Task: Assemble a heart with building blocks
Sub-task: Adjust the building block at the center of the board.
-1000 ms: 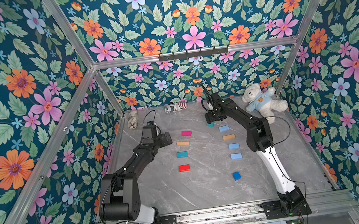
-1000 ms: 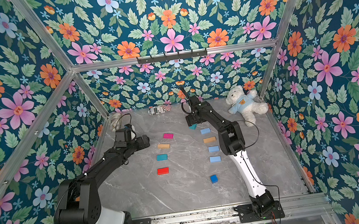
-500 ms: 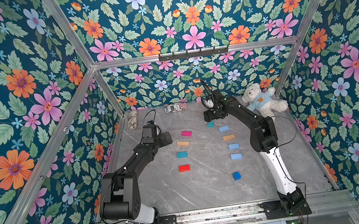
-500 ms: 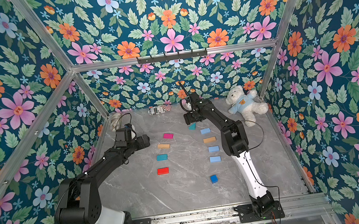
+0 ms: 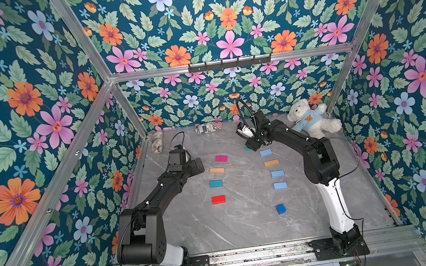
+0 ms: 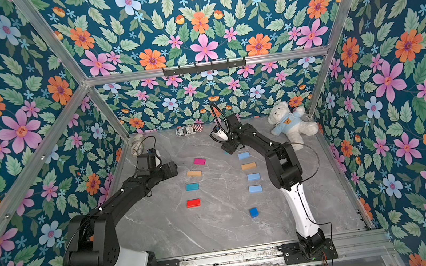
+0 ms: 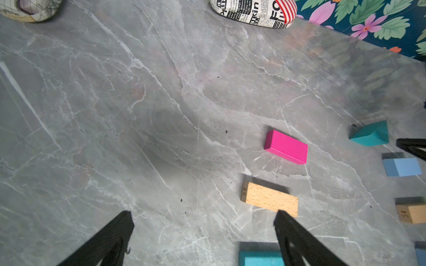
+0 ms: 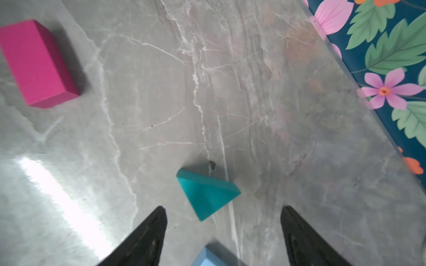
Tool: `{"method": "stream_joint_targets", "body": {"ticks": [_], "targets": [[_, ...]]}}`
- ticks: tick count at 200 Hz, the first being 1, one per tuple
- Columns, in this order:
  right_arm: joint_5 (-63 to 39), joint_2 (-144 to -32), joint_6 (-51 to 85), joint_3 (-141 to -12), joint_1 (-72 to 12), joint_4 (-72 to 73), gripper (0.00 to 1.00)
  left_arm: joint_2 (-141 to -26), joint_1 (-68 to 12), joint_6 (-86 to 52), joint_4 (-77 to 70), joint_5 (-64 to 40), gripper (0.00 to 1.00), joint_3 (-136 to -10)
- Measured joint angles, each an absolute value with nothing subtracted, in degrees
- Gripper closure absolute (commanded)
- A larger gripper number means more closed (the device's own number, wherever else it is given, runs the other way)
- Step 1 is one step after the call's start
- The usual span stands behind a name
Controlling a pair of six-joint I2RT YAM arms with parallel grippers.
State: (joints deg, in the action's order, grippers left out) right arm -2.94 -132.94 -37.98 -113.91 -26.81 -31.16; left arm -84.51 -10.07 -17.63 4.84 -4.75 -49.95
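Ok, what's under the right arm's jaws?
A teal triangle rests on the grey table just ahead of the open jaws, untouched, with a light blue block's corner beside it. In both top views the arm covers all but a teal sliver.

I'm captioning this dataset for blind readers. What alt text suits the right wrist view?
The open right gripper hangs over a grey marble table, a teal triangle lying just ahead of its fingertips. A magenta block lies farther off, a light blue block peeks in at the frame's edge, and a floral wall borders the table.
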Motion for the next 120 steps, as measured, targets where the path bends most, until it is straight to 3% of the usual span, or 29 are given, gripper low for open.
{"method": "stream_joint_targets", "body": {"ticks": [120], "targets": [[-13.56,-136.62,-38.02,-117.8,-24.86,-33.17,0.22,-85.14,-10.07,-17.41,5.26,-4.6,0.0,-50.15]]}}
